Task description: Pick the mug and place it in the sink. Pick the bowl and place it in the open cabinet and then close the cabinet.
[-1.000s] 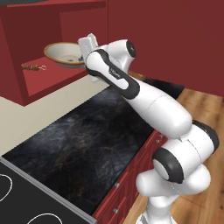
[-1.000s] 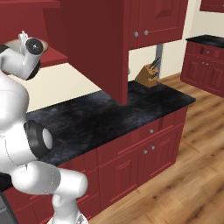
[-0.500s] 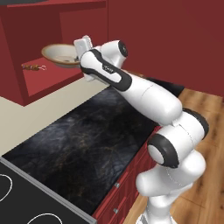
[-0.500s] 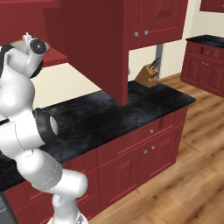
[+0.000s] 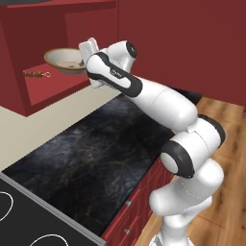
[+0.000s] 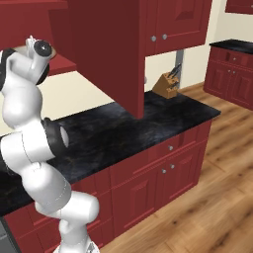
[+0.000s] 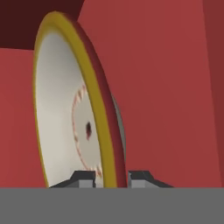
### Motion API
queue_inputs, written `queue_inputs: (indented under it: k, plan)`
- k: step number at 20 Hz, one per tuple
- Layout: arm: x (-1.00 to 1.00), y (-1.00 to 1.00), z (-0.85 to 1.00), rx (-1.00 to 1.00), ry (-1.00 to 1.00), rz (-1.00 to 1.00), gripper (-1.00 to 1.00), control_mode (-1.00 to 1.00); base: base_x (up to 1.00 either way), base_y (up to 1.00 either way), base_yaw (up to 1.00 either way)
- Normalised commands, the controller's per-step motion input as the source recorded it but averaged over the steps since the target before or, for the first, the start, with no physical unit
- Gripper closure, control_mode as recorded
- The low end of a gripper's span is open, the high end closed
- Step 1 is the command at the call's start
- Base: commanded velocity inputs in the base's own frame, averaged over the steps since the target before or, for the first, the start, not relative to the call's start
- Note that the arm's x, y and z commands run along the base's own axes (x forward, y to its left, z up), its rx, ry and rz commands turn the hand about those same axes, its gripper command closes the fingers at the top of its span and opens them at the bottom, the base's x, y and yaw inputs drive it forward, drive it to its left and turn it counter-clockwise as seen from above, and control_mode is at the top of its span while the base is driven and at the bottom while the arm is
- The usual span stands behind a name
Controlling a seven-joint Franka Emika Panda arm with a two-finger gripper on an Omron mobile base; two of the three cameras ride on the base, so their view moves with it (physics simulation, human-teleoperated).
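Red shelf wood runs under everything I care about at this moment. Going left to right in my left base view, I see a small brown item lying on the shelf of the open cabinet, then the bowl held tilted just above that same shelf, then the gripper at the bowl's right-hand rim, with the white arm trailing off toward the lower right over the dark stone counter.

The relation that matters to me is that the bowl lies straight ahead of the gripper and deeper into the cabinet, so any retreat has to come back out along the arm's own line. In the hand view the bowl's rim runs edge-on between the two fingertips, one tip on the pale inside, the other on the outer wall. The jaws stand narrow, with only a sliver of gap beside the rim; they pinch it
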Motion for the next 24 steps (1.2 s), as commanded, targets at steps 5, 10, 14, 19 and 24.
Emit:
queue_inputs:
  k: [5,10,14,19,24]
  plan:
    - [0.01,0.03,0.00,0.00,0.00,0.00,-1.00,-1.00,0.00,0.00,0.00]
    - [-0.12,-0.02,0.04,0.00,0.00,-0.02,-1.00,-1.00,0.00,0.00,0.00]
    - [-0.60,-0.31,0.00,0.00,0.04,-0.07,-1.00,-1.00,0.00,0.00,0.00]
    - [-0.80,-0.50,0.24,0.00,0.02,-0.12,-1.00,-1.00,0.00,0.00,0.00]
    - [-0.77,-0.39,0.28,0.00,0.01,-0.08,-1.00,-1.00,0.00,0.00,0.00]
